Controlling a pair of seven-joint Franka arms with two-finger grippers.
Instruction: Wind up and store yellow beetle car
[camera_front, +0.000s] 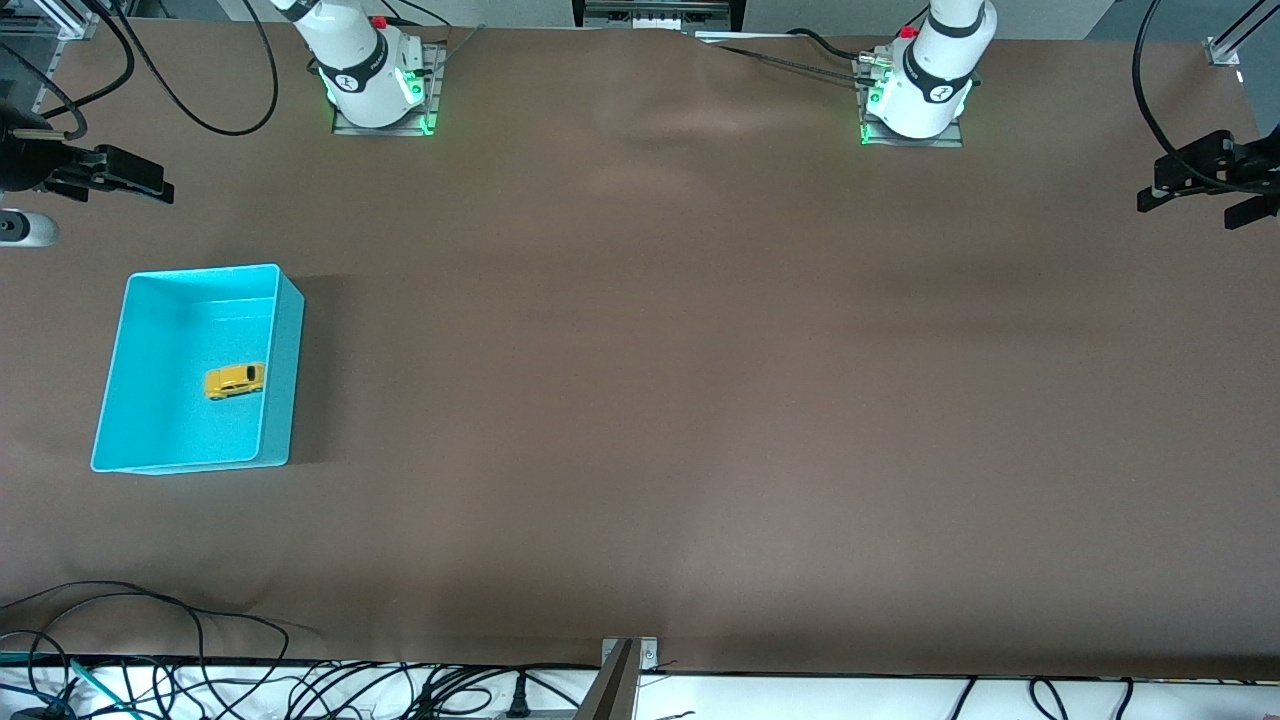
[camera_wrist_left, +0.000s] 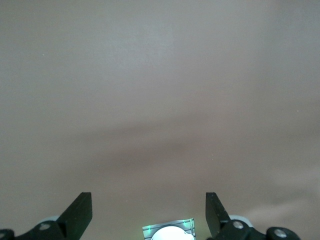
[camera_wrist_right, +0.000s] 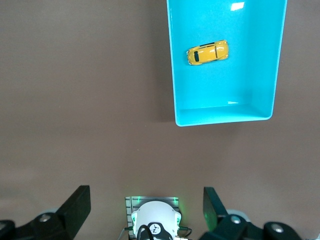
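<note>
The yellow beetle car (camera_front: 235, 381) (camera_wrist_right: 208, 52) lies inside the turquoise bin (camera_front: 282, 370) (camera_wrist_right: 225, 117), on its floor close to one long wall. The bin stands toward the right arm's end of the table. My right gripper (camera_front: 158, 186) (camera_wrist_right: 146, 195) hangs open and empty high above the table edge at that end, well apart from the bin. At the left arm's end my left gripper (camera_front: 1185, 205) (camera_wrist_left: 149, 200) is also open and empty, up over bare brown table.
The two arm bases (camera_front: 380, 95) (camera_front: 915, 105) glow green along the table's back edge. Loose black cables (camera_front: 150, 640) and a metal bracket (camera_front: 625, 668) lie along the edge nearest the front camera. Brown tabletop (camera_front: 700, 400) spreads between the bin and the left arm's end.
</note>
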